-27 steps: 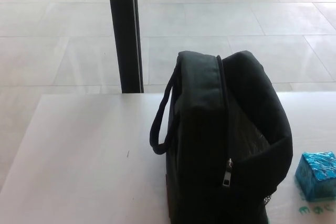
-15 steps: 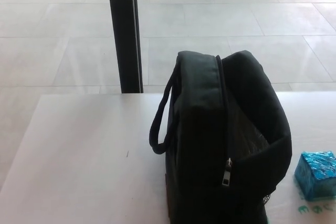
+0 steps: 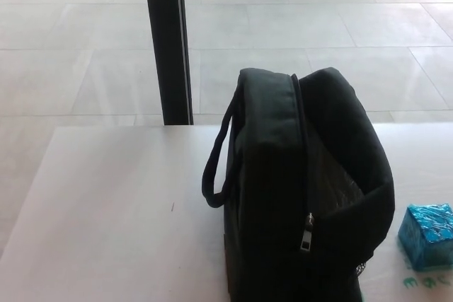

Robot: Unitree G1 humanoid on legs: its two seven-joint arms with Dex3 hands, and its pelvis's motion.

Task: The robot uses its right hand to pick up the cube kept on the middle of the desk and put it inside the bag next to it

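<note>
a black bag (image 3: 304,189) is stood upright on the white table (image 3: 106,210). a blue cube (image 3: 427,235) is seen just beside it. no robot hand is shown, so its state cannot be told.

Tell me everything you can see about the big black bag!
The bag is black and looks like soft fabric. It stands upright on the white desk, with a carry handle looping out on its left side. A zipper runs down the front, its silver pull hanging low. The top gapes open on the right, showing a shiny grey lining. A blue cube sits just right of it; whether they touch is unclear.
</note>
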